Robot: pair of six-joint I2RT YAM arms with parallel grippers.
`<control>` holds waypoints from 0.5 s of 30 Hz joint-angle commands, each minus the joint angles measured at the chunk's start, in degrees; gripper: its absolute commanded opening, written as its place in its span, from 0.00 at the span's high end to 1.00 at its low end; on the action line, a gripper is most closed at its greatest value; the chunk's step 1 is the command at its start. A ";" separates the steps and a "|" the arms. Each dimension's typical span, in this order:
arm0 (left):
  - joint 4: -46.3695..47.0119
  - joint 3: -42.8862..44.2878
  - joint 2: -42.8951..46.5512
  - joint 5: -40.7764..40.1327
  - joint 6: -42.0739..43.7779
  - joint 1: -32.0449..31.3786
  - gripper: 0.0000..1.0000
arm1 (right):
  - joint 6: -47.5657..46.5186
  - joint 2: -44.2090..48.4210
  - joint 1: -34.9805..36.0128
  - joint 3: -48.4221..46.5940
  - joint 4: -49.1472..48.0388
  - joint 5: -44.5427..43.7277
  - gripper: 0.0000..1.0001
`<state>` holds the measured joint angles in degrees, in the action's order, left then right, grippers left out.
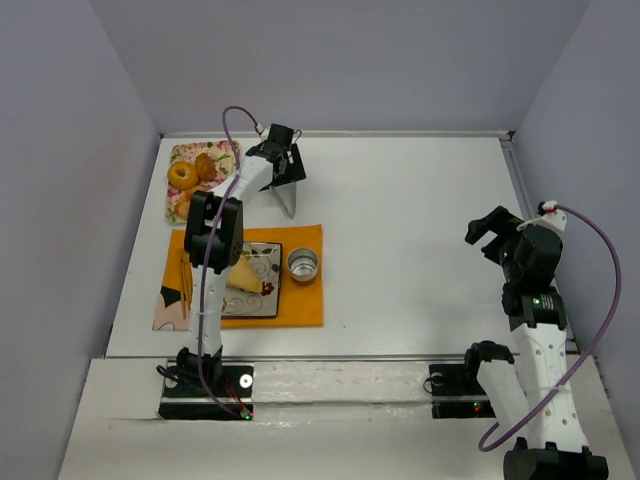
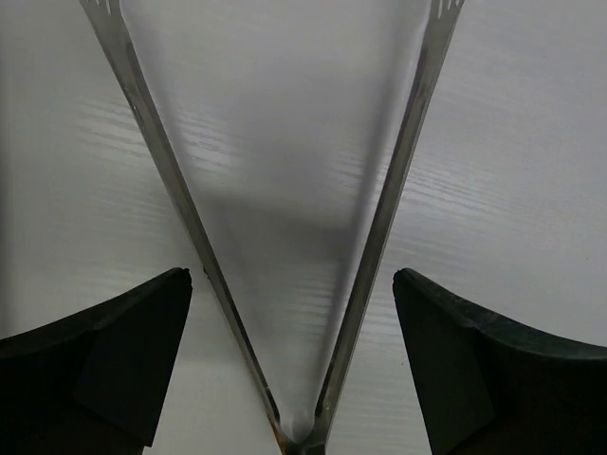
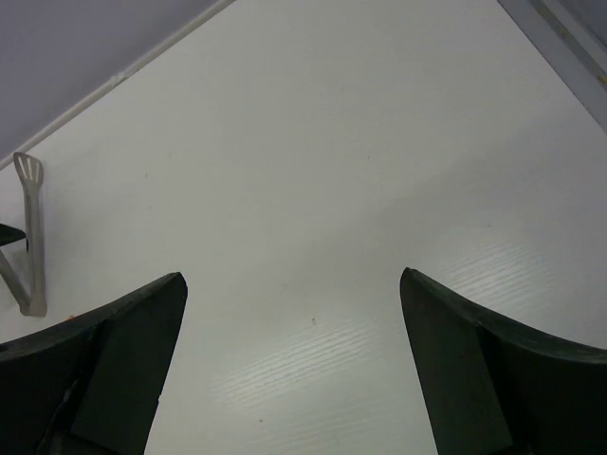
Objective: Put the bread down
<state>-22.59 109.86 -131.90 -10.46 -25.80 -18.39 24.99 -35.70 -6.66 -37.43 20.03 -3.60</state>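
**Bread [image 1: 245, 272] on the plate, tongs lying free**

Pale golden wedge lying on the square plate [image 1: 268, 300], on the orange mat [image 1: 305, 300] toward the near-left corner of the tabletop [image 1: 400, 220]. Partly hidden under the left arm. Probably light, with a soft crumb under a smooth crust: easily dented by a hard pinch, inclined to slip at the pointed end. Best taken lightly across the thicker middle, with broad tong blades rather than bare fingers. Judged already placed.

Left to right across the surface:
- Floral tray [image 1: 175, 210] with a doughnut [image 1: 181, 175] and a bun [image 1: 208, 165] in the far-left corner.
- Brown sticks [image 1: 185, 285] on a card [image 1: 165, 305] by the left edge.
- Small metal cup [image 1: 302, 265] on the mat, just right of the plate.
- Steel tongs [image 1: 289, 198] flat on the tabletop beyond the mat.
- Left gripper [image 1: 285, 165] over the tongs' open end, jaws spread wide. Fingers [image 2: 114, 360] flanking the splayed tong arms, a sliver of white showing on each side, nothing gripped.
- Right gripper [image 1: 488, 235] near the right edge, jaws likewise wide, only bare tabletop between them.

Smooth white top, enclosed by grey walls [image 1: 80, 150] at left, far side and right. Ample free room across the centre and right half.
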 commanded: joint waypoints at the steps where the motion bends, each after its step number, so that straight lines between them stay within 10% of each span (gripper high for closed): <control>1: -3.16 2.56 7.87 0.17 1.10 -0.42 0.01 | -1.09 0.72 0.33 0.43 -2.81 0.17 0.00; 9: -4.04 -3.86 27.00 -3.86 0.32 -1.64 0.01 | -1.09 1.07 0.33 0.34 -2.63 0.26 0.00; 15: 5.70 -27.82 50.57 -12.74 -3.81 -4.37 0.01 | -0.21 1.16 0.33 0.25 -2.72 -0.18 0.00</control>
<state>-21.52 95.46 -95.81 -16.12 -26.50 -21.17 24.88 -35.22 -6.66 -37.43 20.03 -3.62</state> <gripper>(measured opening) 0.990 0.997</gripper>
